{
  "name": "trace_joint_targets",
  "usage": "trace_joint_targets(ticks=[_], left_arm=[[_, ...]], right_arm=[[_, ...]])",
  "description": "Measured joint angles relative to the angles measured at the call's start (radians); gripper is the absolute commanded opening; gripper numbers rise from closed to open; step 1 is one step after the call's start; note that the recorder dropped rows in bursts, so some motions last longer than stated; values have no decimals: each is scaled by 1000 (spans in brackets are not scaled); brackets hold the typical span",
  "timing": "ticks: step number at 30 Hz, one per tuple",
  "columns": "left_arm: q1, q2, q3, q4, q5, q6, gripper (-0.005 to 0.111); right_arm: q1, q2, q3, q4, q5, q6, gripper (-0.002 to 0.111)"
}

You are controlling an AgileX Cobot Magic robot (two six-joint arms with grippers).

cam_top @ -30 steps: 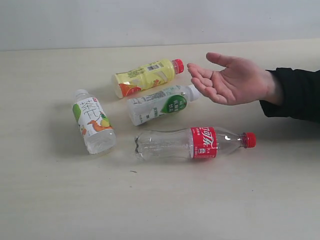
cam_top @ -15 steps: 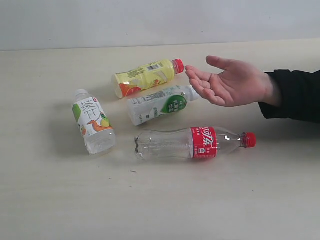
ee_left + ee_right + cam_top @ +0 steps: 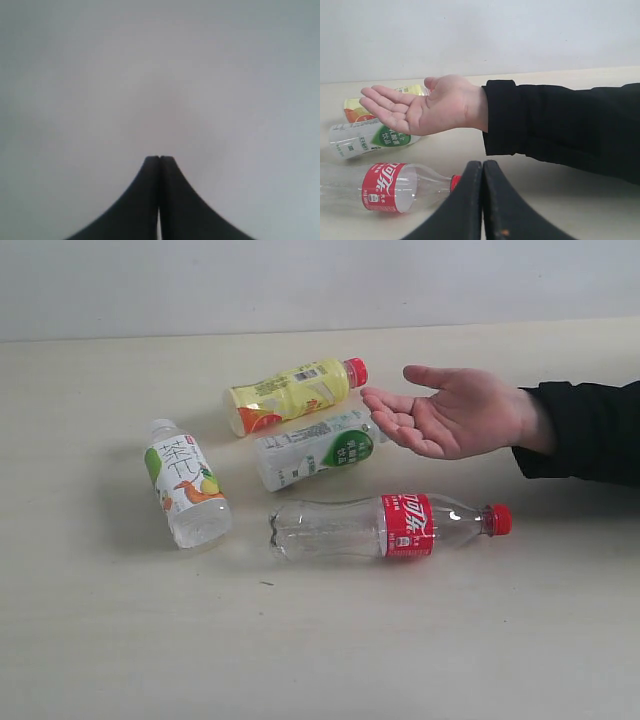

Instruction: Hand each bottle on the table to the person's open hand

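Note:
Four bottles lie on the table (image 3: 120,640): yellow with a red cap (image 3: 292,393), white with a green label (image 3: 318,447), clear with a white-green-orange label (image 3: 184,483), clear with a red label and cap (image 3: 390,525). The person's open hand (image 3: 448,414) hovers palm up beside the white bottle's neck, black sleeve behind it. Neither gripper shows in the exterior view. My right gripper (image 3: 482,162) is shut and empty, well above the table, away from the red-label bottle (image 3: 380,186). My left gripper (image 3: 159,157) is shut against a blank grey background.
A pale wall (image 3: 320,280) runs behind the table's far edge. The black-sleeved forearm (image 3: 585,430) reaches in from the right, above the table. The left wrist view shows only plain grey.
The person's hand has shifted left and a little lower, toward the white bottle's neck. The bottles lie unmoved.

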Motion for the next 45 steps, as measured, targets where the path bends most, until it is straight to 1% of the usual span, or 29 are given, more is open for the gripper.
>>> trace_joint_targets(ticks=[2,5,8,12,15,19,24,27,29,32,34,37,40,45], left_arm=[[0,102,-80,51,22,9,0],[0,292,-239,95,136,115,0],[18,527,-381,71,347,253,0],[52,827,-537,53,669,308,0],[56,1004,-612,53,808,318,0],[56,1176,-677,53,928,293,0],[56,1305,-762,108,1066,206,0],[56,1342,-812,126,1121,161,0],[56,1349,-838,171,1159,91,0],[40,1351,-885,355,1227,-84,0],[15,1351,-920,558,1286,-247,0],[-25,1351,-949,795,1374,-460,0],[-67,1351,-968,897,1411,-564,0],[-157,1396,-1046,922,1486,-611,0]], right_arm=[[0,0,0,0,0,0,0],[0,0,0,0,0,0,0],[0,0,0,0,0,0,0],[0,0,0,0,0,0,0],[0,0,0,0,0,0,0],[0,0,0,0,0,0,0],[0,0,0,0,0,0,0],[0,0,0,0,0,0,0],[0,0,0,0,0,0,0],[0,0,0,0,0,0,0],[0,0,0,0,0,0,0],[0,0,0,0,0,0,0],[0,0,0,0,0,0,0],[0,0,0,0,0,0,0]])
